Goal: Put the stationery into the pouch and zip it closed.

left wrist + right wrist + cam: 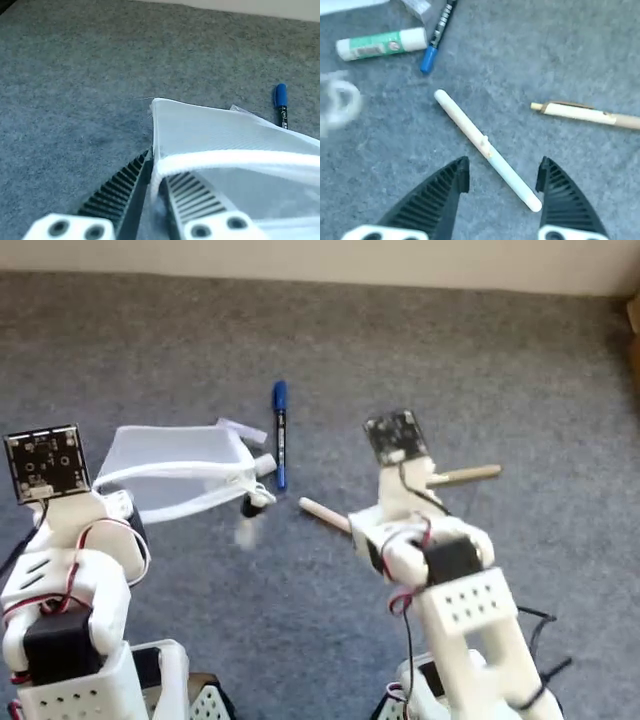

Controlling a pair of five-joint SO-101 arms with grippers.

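A white mesh pouch [175, 475] lies on the grey carpet, its mouth toward the near edge. My left gripper [156, 176] is shut on the pouch's [225, 145] rim at one corner. A blue marker [280, 435] and a glue stick [382, 44] lie just right of the pouch. My right gripper [502, 175] hangs open above a white pen [485, 147], which lies slantwise between the two fingers. A beige pen [587, 114] lies a little beyond, and in the high view it [465, 476] pokes out from behind the right arm.
A small clear wrapper [240, 428] sits by the pouch's far corner. A white zip-pull loop [340, 100] lies near the glue stick. Open carpet [480, 350] stretches behind and to the right. Both arm bases stand at the near edge.
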